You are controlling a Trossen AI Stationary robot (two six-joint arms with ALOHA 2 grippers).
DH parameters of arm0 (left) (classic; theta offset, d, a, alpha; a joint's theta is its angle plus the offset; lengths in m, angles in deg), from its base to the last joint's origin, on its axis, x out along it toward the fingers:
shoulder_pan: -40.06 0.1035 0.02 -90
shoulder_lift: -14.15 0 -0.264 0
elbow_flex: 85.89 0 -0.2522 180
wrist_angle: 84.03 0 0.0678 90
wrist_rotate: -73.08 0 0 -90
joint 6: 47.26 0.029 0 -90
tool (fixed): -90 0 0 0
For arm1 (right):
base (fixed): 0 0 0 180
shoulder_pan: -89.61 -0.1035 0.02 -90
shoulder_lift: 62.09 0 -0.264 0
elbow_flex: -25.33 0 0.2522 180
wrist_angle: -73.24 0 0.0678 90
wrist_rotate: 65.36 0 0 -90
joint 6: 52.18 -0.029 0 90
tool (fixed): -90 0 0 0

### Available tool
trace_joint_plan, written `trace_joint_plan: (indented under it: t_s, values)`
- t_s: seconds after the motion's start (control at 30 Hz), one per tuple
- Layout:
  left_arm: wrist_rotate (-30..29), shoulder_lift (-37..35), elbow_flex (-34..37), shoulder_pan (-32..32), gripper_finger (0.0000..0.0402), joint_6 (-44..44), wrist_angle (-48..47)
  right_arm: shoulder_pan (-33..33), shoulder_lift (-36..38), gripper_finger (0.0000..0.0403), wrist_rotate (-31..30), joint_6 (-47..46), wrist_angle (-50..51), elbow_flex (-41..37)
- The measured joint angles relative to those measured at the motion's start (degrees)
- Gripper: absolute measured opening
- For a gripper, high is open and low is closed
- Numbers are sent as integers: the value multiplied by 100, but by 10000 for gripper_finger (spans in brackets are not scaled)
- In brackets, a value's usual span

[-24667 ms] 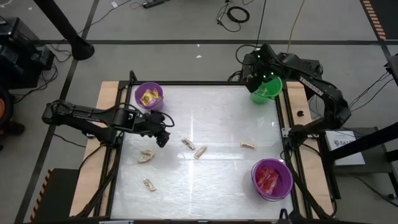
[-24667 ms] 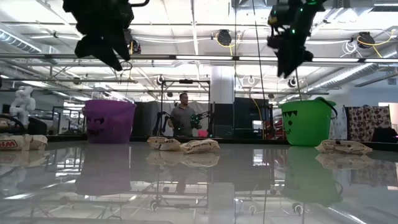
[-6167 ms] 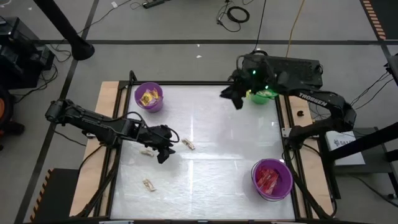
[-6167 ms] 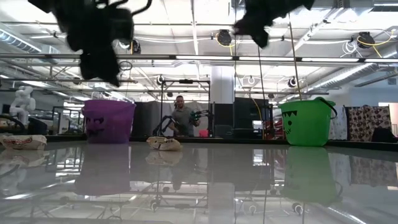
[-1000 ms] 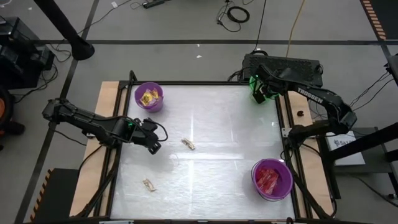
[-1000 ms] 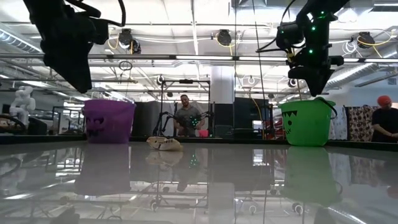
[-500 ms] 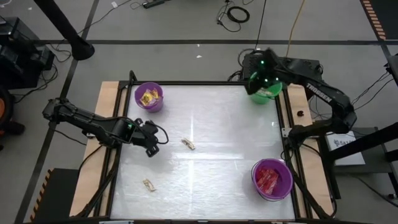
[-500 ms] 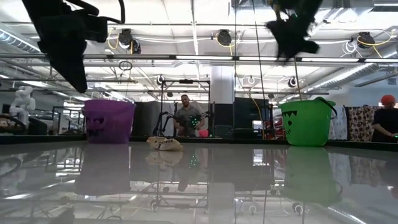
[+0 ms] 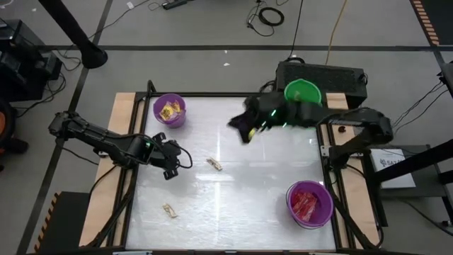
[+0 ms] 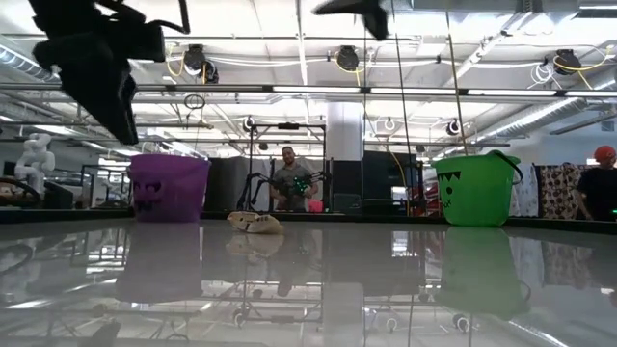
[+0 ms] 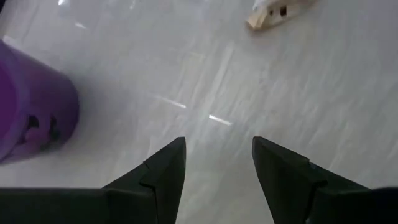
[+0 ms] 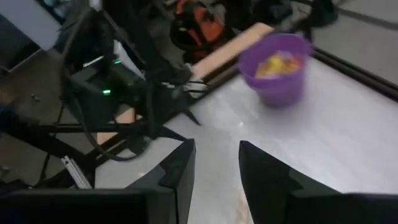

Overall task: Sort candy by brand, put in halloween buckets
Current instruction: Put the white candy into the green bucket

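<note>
Right gripper (image 9: 244, 131) is up over the table's far middle, fingers parted on nothing, left gripper (image 9: 170, 170) hovers open and empty near a tan candy (image 9: 214, 164), another tan piece (image 9: 168, 210) lies nearer, with yellow sweets, as far as I can tell, in the purple bucket (image 9: 170, 110).

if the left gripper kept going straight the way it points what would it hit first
Probably the bare table. The left gripper has open, empty jaws, and the tan candy lies well off the centre line, so it should meet bare table first.
</note>
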Motion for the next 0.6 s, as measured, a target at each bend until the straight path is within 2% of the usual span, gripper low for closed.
trace_joint_plan:
  t_s: [0.07, 0.37, 0.5, 0.6]
  values:
    - [-9, -1, 97, -64, 191, 171, 43, -384, -387, 116, -241, 34, -552, 0]
    - [-9, -9, 738, -345, 191, 272, 397, -1372, -2249, 116, -221, 280, -2318, -6]
    - [-9, -15, 796, -571, 191, 281, 377, -1594, -3064, 116, -215, 877, -3278, -7]
    - [-9, -15, 825, -741, 191, 280, 316, -1718, -3723, 116, 110, 1496, -4660, -7]
